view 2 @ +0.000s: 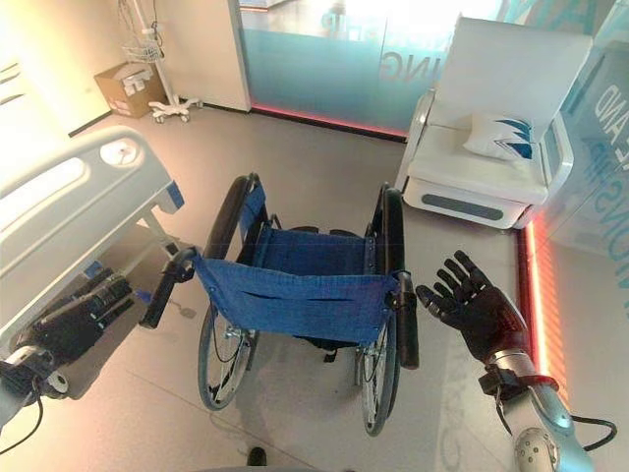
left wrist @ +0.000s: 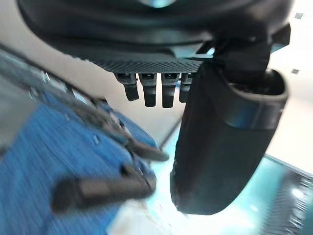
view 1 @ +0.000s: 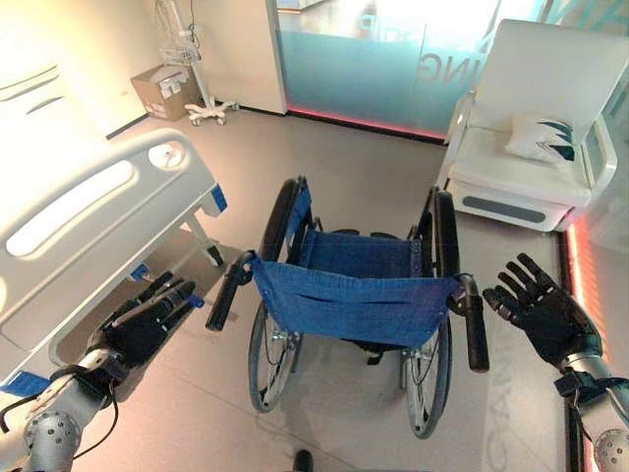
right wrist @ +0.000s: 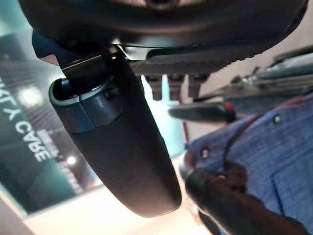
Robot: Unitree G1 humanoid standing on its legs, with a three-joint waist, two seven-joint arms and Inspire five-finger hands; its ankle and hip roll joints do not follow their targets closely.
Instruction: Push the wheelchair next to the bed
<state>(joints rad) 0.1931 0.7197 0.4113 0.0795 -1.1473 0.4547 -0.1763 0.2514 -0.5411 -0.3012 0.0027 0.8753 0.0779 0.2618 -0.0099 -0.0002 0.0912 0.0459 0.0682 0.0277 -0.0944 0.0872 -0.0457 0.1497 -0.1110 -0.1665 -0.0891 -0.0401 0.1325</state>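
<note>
1. The wheelchair (view 1: 354,305) stands between the two hands, its blue back towards them and its black push handles pointing at them.
2. The left hand (view 1: 147,320) is just outside the left handle (view 1: 228,290), not touching it, fingers straight and loosely together.
3. The right hand (view 1: 541,305) is just outside the right handle (view 1: 476,329), apart from it, fingers spread, holding nothing.
4. The bed (view 1: 88,236) lies beyond the left hand, beside the wheelchair.

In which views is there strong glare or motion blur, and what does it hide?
Left eye view: glare washes out the bed at upper left. Both eye views: the wheelchair is sharp. Left wrist view: the push handle is smeared by blur. Right wrist view: the right robot hand is sharp, the background soft.
</note>
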